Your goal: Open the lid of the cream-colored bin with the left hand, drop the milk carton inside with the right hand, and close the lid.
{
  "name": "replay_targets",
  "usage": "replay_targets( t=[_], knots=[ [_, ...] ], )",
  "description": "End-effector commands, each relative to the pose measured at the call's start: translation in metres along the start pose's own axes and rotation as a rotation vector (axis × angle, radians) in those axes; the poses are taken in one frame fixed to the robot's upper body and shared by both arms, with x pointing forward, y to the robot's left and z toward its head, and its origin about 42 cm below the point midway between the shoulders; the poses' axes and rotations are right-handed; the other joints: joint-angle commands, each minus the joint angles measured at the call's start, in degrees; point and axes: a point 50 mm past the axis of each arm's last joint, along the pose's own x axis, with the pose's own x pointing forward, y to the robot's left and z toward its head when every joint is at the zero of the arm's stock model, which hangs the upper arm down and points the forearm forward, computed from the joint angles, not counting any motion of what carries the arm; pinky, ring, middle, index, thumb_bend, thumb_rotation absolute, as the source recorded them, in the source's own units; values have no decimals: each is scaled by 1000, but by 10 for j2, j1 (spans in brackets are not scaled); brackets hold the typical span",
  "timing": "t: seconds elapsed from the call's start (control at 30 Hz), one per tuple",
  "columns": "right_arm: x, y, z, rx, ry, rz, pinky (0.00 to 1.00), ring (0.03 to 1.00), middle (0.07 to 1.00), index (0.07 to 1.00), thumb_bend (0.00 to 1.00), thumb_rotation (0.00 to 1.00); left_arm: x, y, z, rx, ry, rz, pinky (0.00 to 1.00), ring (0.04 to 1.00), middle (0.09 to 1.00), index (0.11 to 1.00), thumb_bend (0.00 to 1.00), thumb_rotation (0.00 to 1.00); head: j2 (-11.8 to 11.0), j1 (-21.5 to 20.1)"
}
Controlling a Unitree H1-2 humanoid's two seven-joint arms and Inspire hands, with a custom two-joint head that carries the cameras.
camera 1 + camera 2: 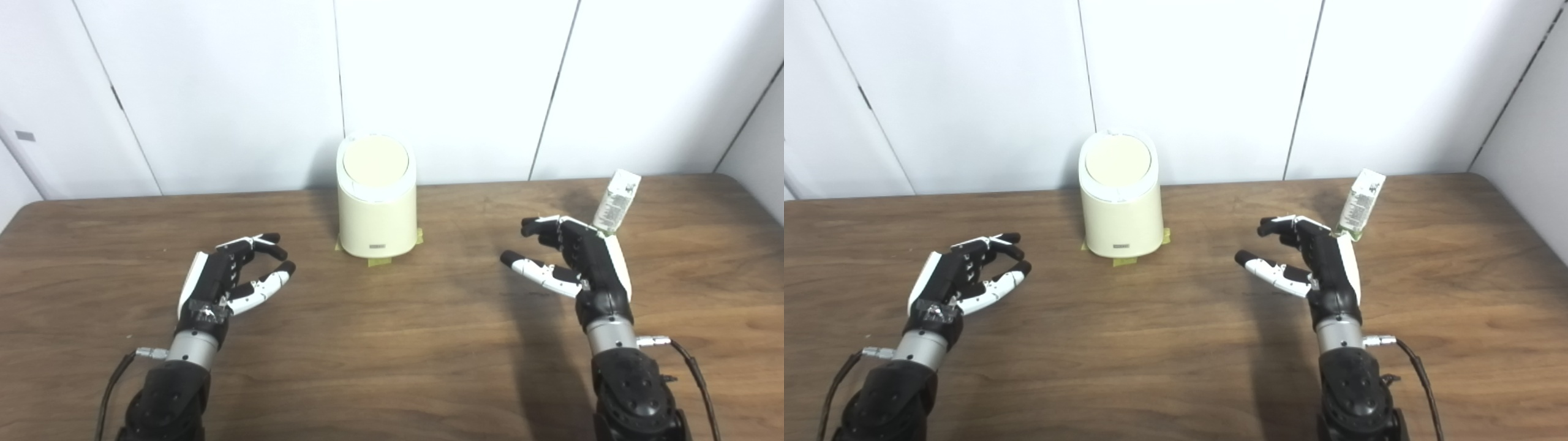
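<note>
Closest to the camera were the two black forearms coming up from the bottom edge, each ending in a robot hand hovering over the wooden table [392,343]. The left hand [229,278] sat on the left side with its fingers loosely curled and apart from the thumb, nothing in it. The right hand [576,260] was pretty much the mirror of that on the right side, fingers spread from the thumb, also holding nothing.

The milk carton [616,201] stood just past the right hand, a bit to its right, upright on the table. From both views its bottom end was hidden right behind the back of the hand, so I couldn't tell if the two were actually touching, but the fingers definitely weren't wrapped around it.

Farther back, roughly centered between the hands and near the wall, was the cream-colored bin [376,211], well apart from both hands. Its round lid [375,160] was down and closed. Bits of yellowish tape [380,261] stuck out around its base on the table. Behind all that, plain white wall panels [453,86].
</note>
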Motion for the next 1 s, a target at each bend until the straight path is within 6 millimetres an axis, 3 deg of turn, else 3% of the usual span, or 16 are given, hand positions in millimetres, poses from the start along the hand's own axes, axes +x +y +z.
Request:
replay_targets(
  t=[0.0,0.3,0.57,0.63,0.7,0.77,0.8,0.97],
  knots=[
    [7,-2,15,-1,-95,-25,747,746,668,468,487,118,6,3,18,11,-88,5,945,906,814,485,509,57,0,0],
    [5,-3,15,16,-127,-41,771,732,635,468,487,121,5,4,20,25,-92,2,957,908,814,486,508,58,2,0],
    [5,-2,16,11,-117,-37,607,687,602,468,486,122,6,4,19,14,-88,3,960,913,817,485,508,58,3,-1],
    [5,-2,16,6,-84,-16,727,705,605,468,486,123,6,4,20,14,-88,3,955,910,817,485,508,57,3,-1],
    [6,-3,16,17,-56,4,757,710,608,468,486,123,6,4,20,19,-90,4,957,910,818,486,508,57,4,0],
    [6,-3,18,32,-33,22,764,718,622,468,486,123,6,4,20,18,-91,6,957,909,816,486,508,57,4,0],
    [6,-3,20,39,-18,30,677,683,654,469,486,124,6,3,20,16,-92,6,957,908,815,486,508,57,4,0],
    [6,-2,24,92,12,36,695,738,692,491,487,120,5,2,22,39,-81,20,915,890,812,496,505,65,3,-1]
  ],
)
